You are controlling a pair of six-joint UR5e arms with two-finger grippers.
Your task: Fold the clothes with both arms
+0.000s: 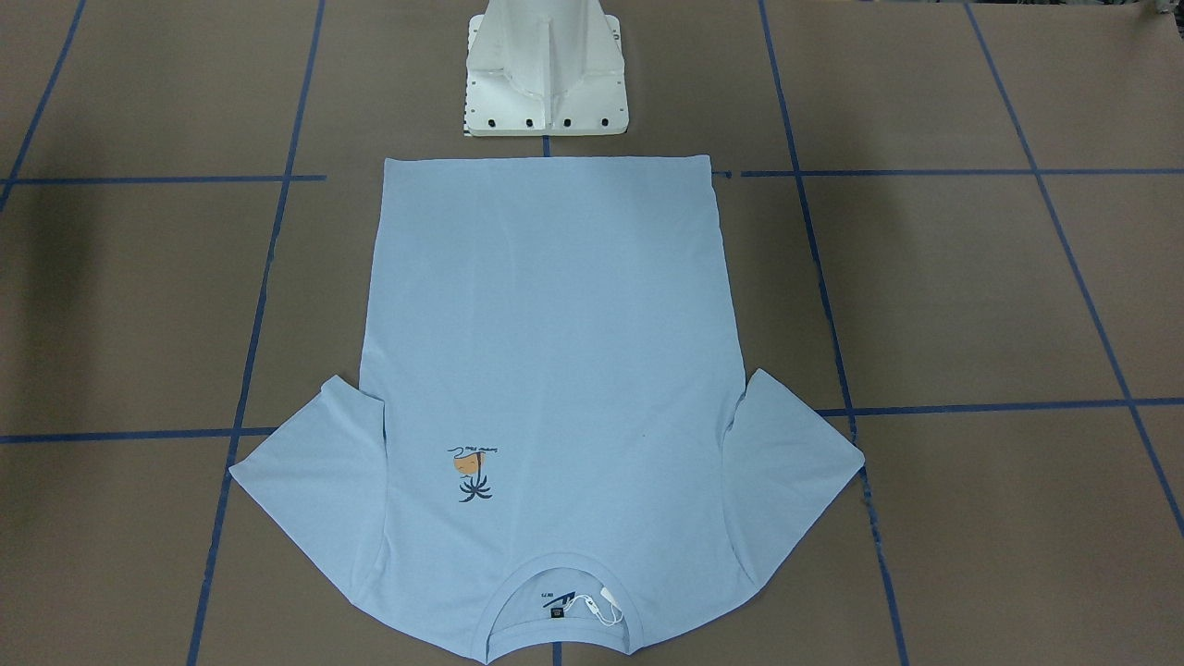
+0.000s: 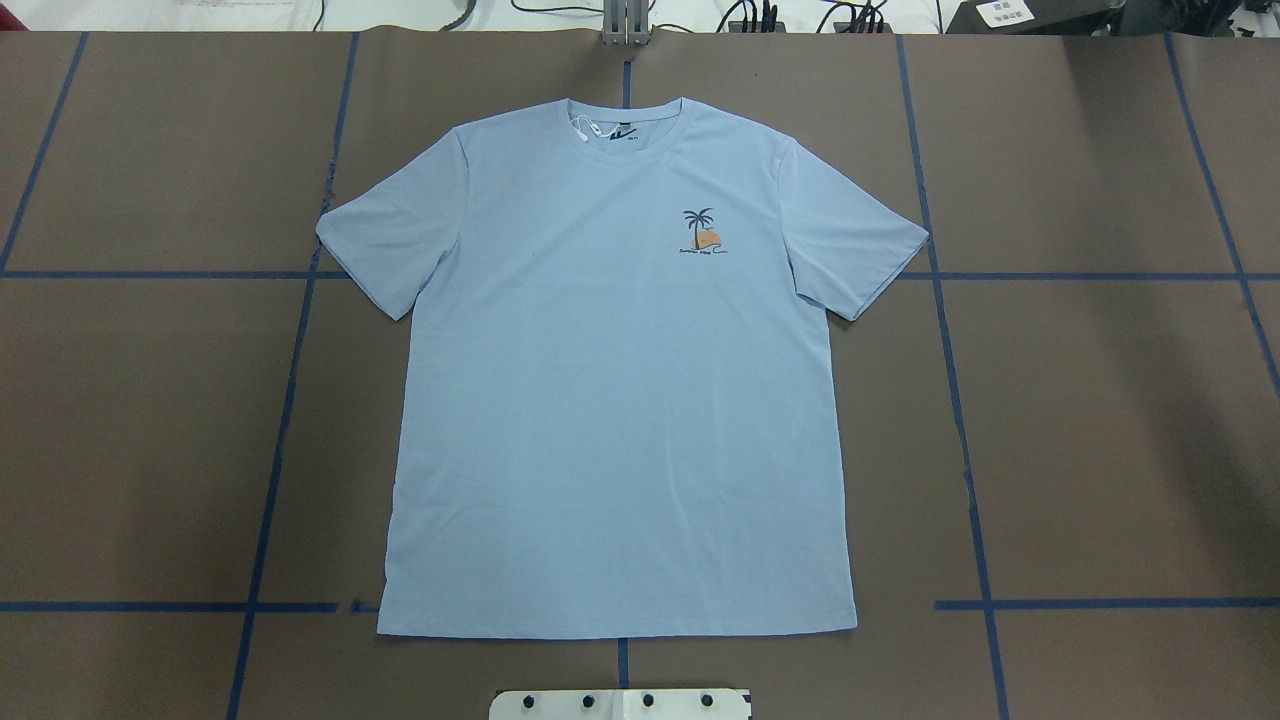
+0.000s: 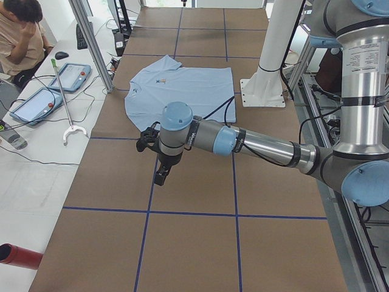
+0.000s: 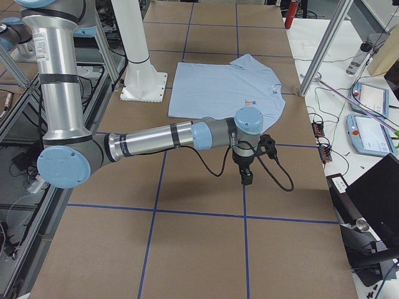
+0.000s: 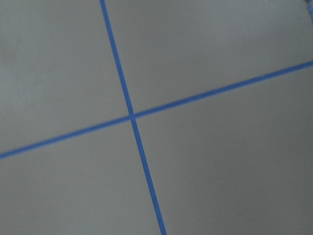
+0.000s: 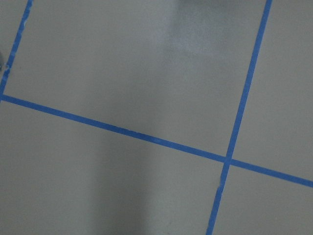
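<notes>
So: left gripper (image 3: 160, 177) hangs over bare table (image 3: 194, 243), well off the shirt (image 2: 620, 400), can't tell if it's open | right gripper (image 4: 247, 180) same deal, probably both empty | I'd pinch matching spots on both sides together, lift evenly | shirt lies flat mid-table, print (image 2: 702, 235) up, sleeves (image 2: 395, 235) spread, hem (image 2: 620, 632) toward the base (image 2: 620, 703), barely wrinkled.

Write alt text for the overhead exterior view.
A light blue T-shirt lies flat, front up, on a brown table gridded with blue tape, collar at the top. A small palm-tree print marks its chest.
</notes>
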